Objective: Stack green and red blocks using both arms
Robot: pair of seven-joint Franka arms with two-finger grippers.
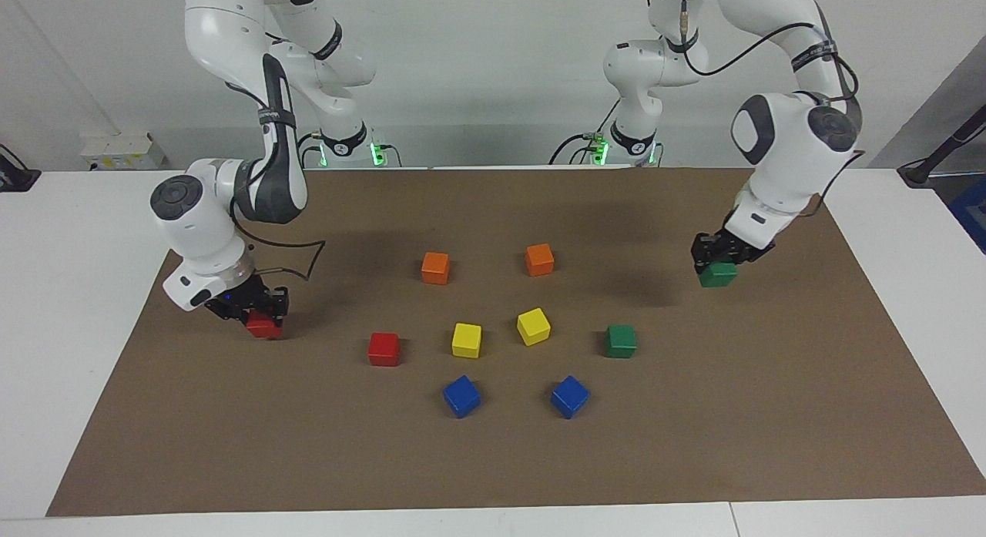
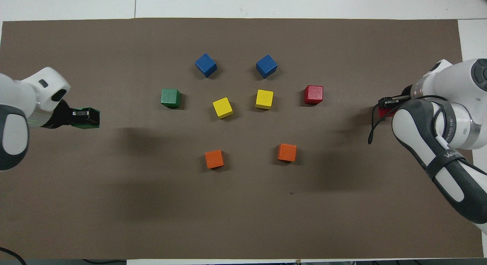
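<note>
Plain brown paper mat (image 1: pixel 770 414) on white tabletop (image 1: pixel 69 290): glossy cubes in pairs, dark green (image 1: pixel 621 340) (image 1: pixel 718 275), bright red (image 1: pixel 384 349) (image 1: pixel 264 327), yellow (image 1: pixel 466 340) (image 1: pixel 533 326), blue (image 1: pixel 461 396) (image 1: pixel 570 396), orange (image 1: pixel 435 267) (image 1: pixel 539 260); arms white with dark grey bands.

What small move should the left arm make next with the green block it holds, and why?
Probably carry it further left, toward the mat's left edge. The left claw is shut on a green block, raised over bare mat at the left arm's end, and the arm has been moving left, away from the loose green block.
</note>
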